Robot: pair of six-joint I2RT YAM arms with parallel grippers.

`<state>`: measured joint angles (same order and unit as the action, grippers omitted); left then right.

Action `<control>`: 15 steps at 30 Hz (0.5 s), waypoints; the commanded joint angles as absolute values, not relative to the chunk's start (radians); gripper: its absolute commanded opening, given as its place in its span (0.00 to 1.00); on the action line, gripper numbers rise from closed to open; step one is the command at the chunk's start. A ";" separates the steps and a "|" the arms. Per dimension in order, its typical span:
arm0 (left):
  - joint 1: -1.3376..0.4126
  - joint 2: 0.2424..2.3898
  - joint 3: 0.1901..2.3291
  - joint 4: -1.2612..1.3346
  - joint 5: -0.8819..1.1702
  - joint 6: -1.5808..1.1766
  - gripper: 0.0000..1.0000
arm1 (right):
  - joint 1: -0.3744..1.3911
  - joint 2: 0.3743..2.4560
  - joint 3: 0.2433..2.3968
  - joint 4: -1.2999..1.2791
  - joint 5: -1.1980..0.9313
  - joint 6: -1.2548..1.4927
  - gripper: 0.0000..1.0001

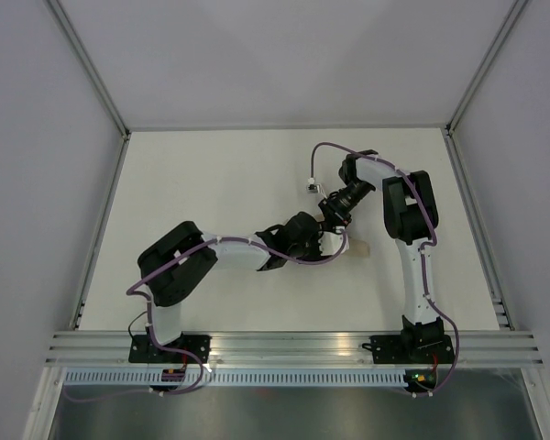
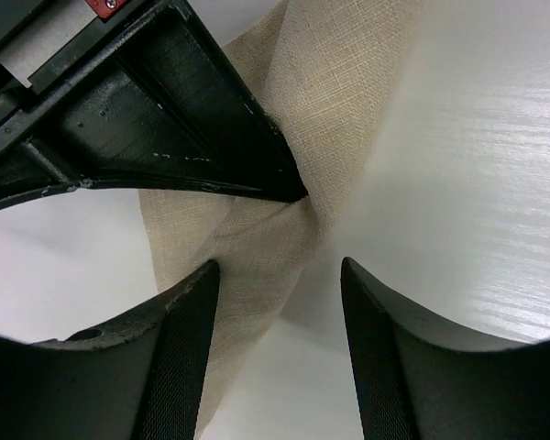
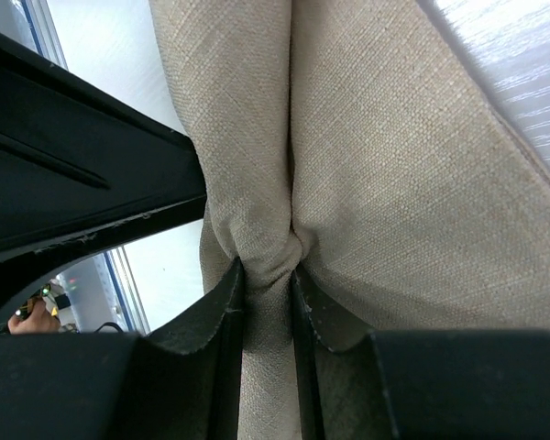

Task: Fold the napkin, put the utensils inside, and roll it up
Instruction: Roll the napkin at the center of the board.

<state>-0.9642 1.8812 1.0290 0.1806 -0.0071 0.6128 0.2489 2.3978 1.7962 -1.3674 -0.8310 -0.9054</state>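
Note:
The beige napkin lies bunched and rolled on the white table, mostly hidden under both grippers. My right gripper is shut on a fold of the napkin, pinching it between its fingertips. My left gripper is open; the napkin runs past its left finger and partly into the gap, while its right finger stands over bare table. In the top view the left gripper and right gripper meet tip to tip at the roll. The knife is not visible.
The white table is walled by grey panels on the left, right and back. An aluminium rail runs along the near edge by the arm bases. The right gripper's black finger crosses the left wrist view.

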 commanded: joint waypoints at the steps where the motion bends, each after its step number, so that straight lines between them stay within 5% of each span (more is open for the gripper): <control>1: -0.951 1.930 1.055 0.242 -0.052 0.707 0.62 | 0.267 2.488 1.772 -1.322 -0.655 -1.011 0.14; 15: -1.011 1.914 0.996 0.387 -0.110 0.848 0.63 | 0.267 2.485 1.758 -1.342 -0.647 -1.043 0.13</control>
